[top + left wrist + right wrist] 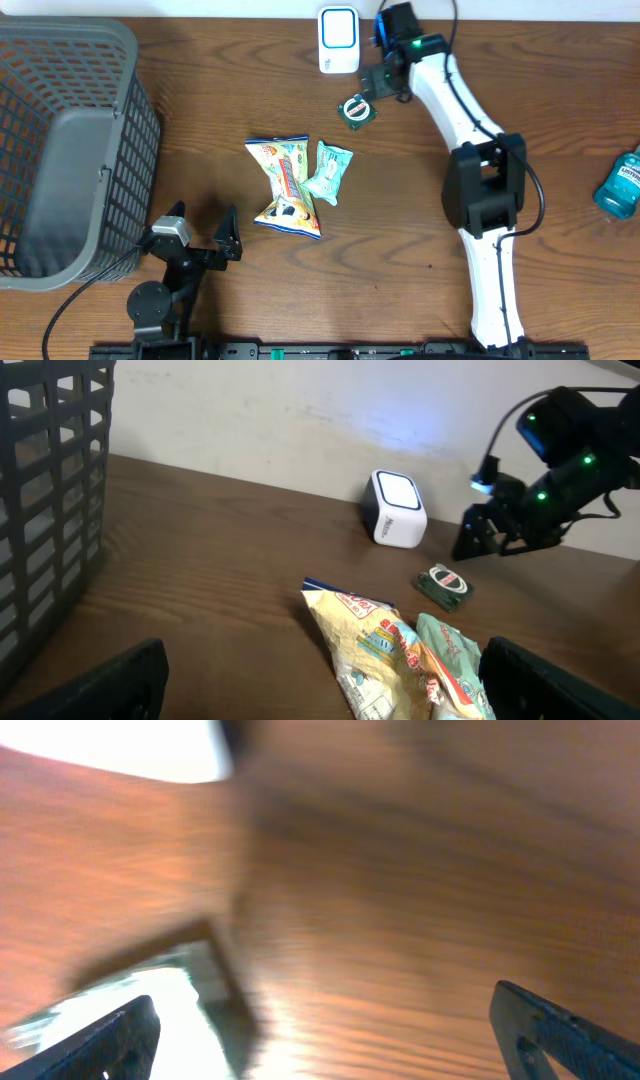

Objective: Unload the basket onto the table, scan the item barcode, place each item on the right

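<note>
- Green packet [358, 109]: small, flat, dark green with a pale round label. It lies free on the table [420, 230], just in front of the white scanner [339, 40] and just beside the right gripper [385, 82].
- Handling, as judged: light and thin, with little height above the wood. The wrapper looks glossy, so some slip between the pads is likely. It appears stiff enough to keep its shape and is not thought fragile.
- Hold, as judged: best taken across two opposite edges, so that the printed faces stay uncovered for the scanner window. Which face carries the barcode cannot be told.
- Right jaws: spread wide, nothing between them.
- Left gripper [205, 228]: held raised near the basket [60, 150], jaws spread and empty, well apart from the packet.
- Overhead view: gives the layout, including the yellow snack bag [285, 185] and mint sachet [329, 171] at mid-table and a blue bottle [620, 185] at the far right edge, which neither wrist view shows.
- Left wrist view: shows the scanner's lit front face and the packet lying flat below it.
- Right wrist view: heavily blurred; only wood grain, the scanner's white edge at upper left, the green packet with its pale label at lower left, and both finger tips at the frame's corners can be made out.
</note>
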`<state>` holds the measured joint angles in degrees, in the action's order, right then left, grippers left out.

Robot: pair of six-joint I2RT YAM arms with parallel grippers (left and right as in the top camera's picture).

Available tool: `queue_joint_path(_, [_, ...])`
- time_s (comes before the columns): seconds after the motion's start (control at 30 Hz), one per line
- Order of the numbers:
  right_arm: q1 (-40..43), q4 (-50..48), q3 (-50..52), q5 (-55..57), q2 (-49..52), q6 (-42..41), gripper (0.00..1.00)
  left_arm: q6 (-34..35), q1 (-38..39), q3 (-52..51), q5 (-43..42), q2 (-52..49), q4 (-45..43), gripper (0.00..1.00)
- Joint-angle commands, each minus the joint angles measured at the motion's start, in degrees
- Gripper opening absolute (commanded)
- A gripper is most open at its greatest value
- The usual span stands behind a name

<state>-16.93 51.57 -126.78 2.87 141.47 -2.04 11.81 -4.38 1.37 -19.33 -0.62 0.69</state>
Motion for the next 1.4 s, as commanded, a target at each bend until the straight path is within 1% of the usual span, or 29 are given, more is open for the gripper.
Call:
queue_joint_path(0.0, [-1.5, -0.5, 1.2, -7.1, -1.6, 0.4, 0.99, -0.1, 0.2, -1.1, -0.5, 0.3, 1.8, 0.98])
queue_joint_path(0.27, [-3.7, -8.3, 8.0, -7.1, -1.6, 0.4, 0.99, -0.1, 0.2, -1.1, -0.5, 0.3, 1.8, 0.98])
queue_joint_path(0.37, [-4.5, -9.8, 10.3, -7.1, -1.6, 0.5, 0.99, -0.1, 0.2, -1.1, -0.5, 0.3, 1.8, 0.98])
queue_joint_path(0.53, [-5.7, -9.7, 12.6, -7.1, -1.6, 3.1, 0.99, -0.1, 0.2, -1.1, -0.5, 0.3, 1.8, 0.98])
queue_joint_path(0.97, [-6.4, -8.3, 12.7, -7.1, -1.7, 3.4, 0.99, -0.1, 0.2, -1.1, -0.5, 0.3, 1.8, 0.98])
queue_joint_path(1.13, [-6.7, -5.5, 10.2, -12.3, -3.6, 1.6, 0.99, -0.1, 0.2, -1.1, -0.5, 0.3, 1.8, 0.98])
queue_joint_path(1.23, [-6.8, -7.8, 9.9, -14.9, -6.2, 1.4, 0.99, -0.1, 0.2, -1.1, -0.5, 0.3, 1.8, 0.98])
queue_joint_path(1.3, [-7.0, -11.5, 9.9, -14.3, -7.4, -3.4, 0.99, -0.1, 0.2, -1.1, -0.5, 0.3, 1.8, 0.98])
queue_joint_path(1.33, [-7.1, -13.0, 9.9, -13.1, -7.4, -7.8, 0.99, -0.1, 0.2, -1.1, -0.5, 0.3, 1.8, 0.98])
queue_joint_path(1.37, [-7.3, -14.2, 9.9, -11.0, -7.4, -14.0, 0.99, -0.1, 0.2, -1.1, -0.5, 0.3, 1.8, 0.98])
